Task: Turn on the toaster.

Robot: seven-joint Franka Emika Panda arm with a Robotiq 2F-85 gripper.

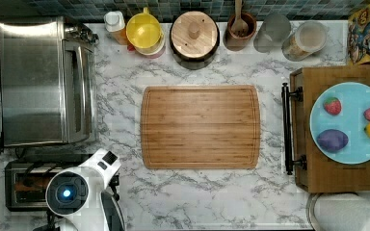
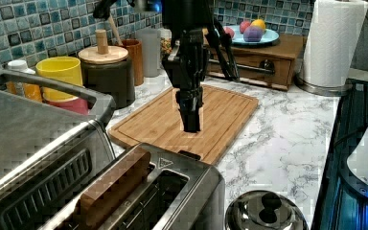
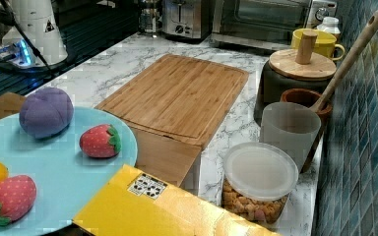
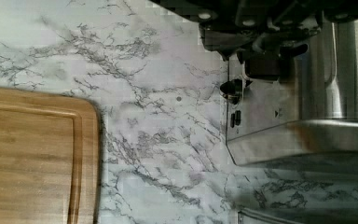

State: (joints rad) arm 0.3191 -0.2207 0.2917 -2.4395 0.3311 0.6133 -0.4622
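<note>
Kitchen counter of white marble (image 1: 212, 192) with the toaster (image 1: 26, 185) at the lower corner on the top view's left, directly below the larger toaster oven (image 1: 43, 82) in that view. In the left view the toaster (image 2: 172, 191) stands in the foreground with slices of bread (image 2: 112, 187) in its long slots; in the right view it appears far back, its silver end panel facing the camera. The gripper (image 2: 192, 122) hangs point-down above the marble beside the wooden cutting board (image 2: 187, 115), just past the toaster's end, and touches nothing; its fingers are pressed together with nothing between them. The wrist view shows the fingers (image 4: 261, 65) just above the toaster's end panel and lever (image 4: 232, 87). The arm's white body (image 1: 84, 192) overlaps the toaster's end in the top view. A blue plate (image 1: 349, 144) of toy fruit rests on a wooden stand on the top view's right.
</note>
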